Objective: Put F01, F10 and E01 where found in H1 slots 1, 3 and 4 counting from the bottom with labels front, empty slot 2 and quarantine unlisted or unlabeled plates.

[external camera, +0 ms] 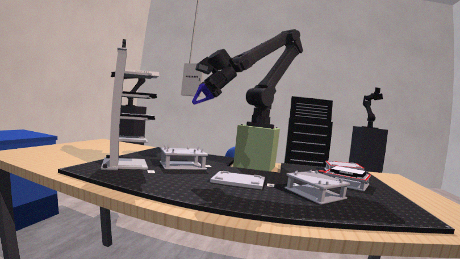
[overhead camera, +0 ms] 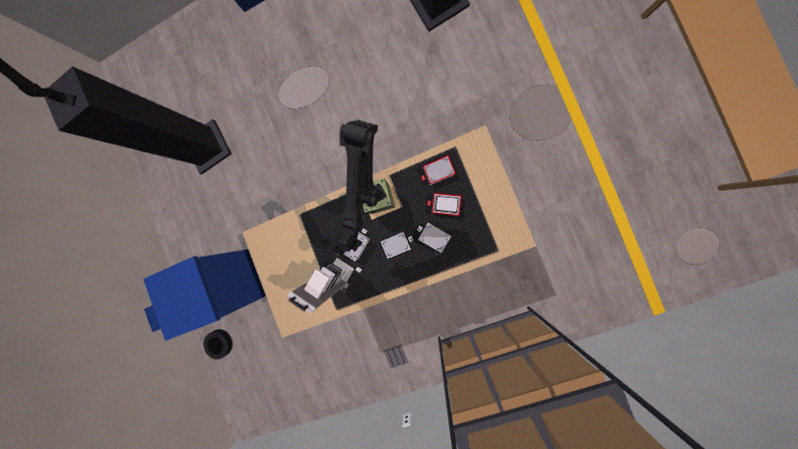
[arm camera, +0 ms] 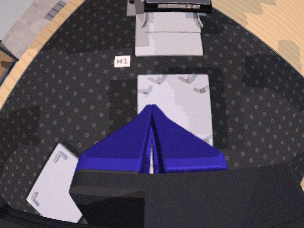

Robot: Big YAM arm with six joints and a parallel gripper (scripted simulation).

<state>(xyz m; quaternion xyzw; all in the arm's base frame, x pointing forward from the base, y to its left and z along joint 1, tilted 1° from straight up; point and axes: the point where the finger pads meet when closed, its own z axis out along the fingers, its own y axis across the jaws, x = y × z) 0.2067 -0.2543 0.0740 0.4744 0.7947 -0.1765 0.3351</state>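
The plate hotel H1 stands at the left end of the black mat. A white plate lies on its top shelf. Dark plates lie on the two shelves below, one above the other. I can read the label H1, but the bottom shelf is unclear. My gripper has blue fingers and is shut on nothing. It hangs high above an empty raised nest right in front of the hotel and points toward the hotel.
A flat nest and a second raised nest lie mid-mat. Two red-edged quarantine nests sit at the right; one holds a white-topped plate, while the other looks bare. The arm stands on a green pedestal.
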